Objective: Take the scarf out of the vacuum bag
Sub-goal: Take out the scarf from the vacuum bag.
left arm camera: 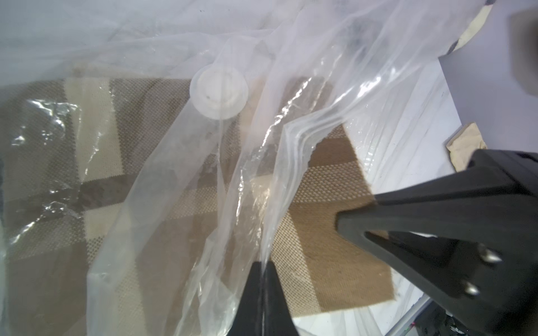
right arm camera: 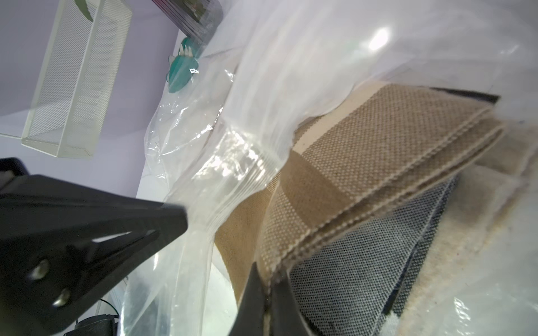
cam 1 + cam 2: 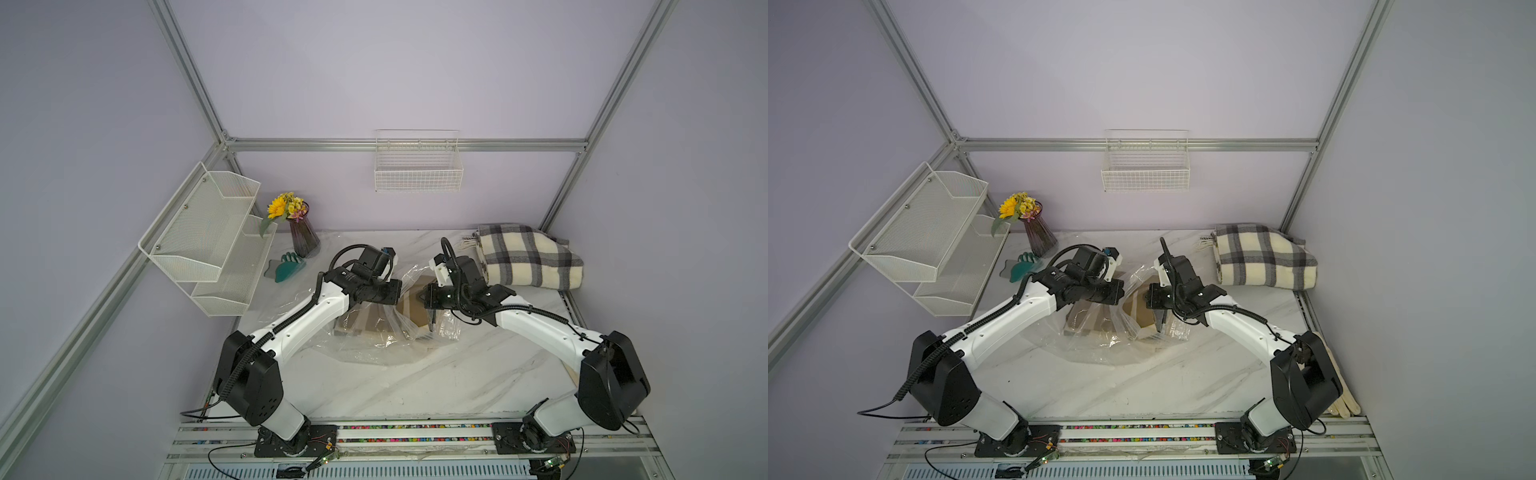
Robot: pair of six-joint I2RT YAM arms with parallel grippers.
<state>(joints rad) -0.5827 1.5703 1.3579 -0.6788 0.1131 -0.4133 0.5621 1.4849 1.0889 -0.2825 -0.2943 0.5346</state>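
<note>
Progress looks about halfway to me. On my left side the vacuum bag [image 3: 365, 349] lies crumpled on the middle of the table, its white valve cap [image 1: 219, 91] facing up, and much of the scarf [image 2: 364, 163] shows through the plastic beneath it. Toward my right, the scarf's tan folded end pokes out past the bag's ribbed open mouth. What is left, I judge, is to draw the whole scarf clear and free of the film.

My left gripper [image 1: 263, 266] is pinched together on a pleat of the bag's upper film near the mouth, holding it up. My right gripper [image 2: 269, 272] is clamped on the bare edge of the scarf's layers, just outside the mouth.

In both top views my arms reach forward from the base rail, elbows bent outward and wrists turned inward, facing each other close across the bag.
</note>
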